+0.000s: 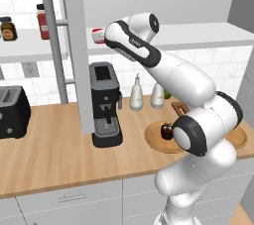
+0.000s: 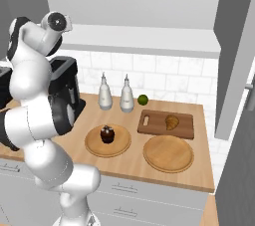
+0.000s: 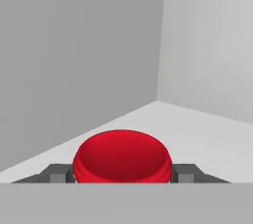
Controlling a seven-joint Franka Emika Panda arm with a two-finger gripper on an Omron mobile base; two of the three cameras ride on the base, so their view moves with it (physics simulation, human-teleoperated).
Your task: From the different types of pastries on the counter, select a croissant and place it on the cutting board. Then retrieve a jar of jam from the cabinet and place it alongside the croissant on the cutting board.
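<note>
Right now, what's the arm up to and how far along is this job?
The croissant already lies on the cutting board, so the first half looks done. The arm has reached up onto the cabinet shelf, and the gripper has its fingers on either side of the red jar of jam, apparently closing on it. The jar sits on the shelf, not yet lifted. The dark round pastry remains on its wooden plate.

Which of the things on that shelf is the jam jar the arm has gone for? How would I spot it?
Start at the white cabinet above the counter and follow its shelf to where the gripper reaches in. The jar of jam sits there between the fingers, short, squat and red. Unlike the taller red bottle and the dark jar further left, its lid is red too.
</note>
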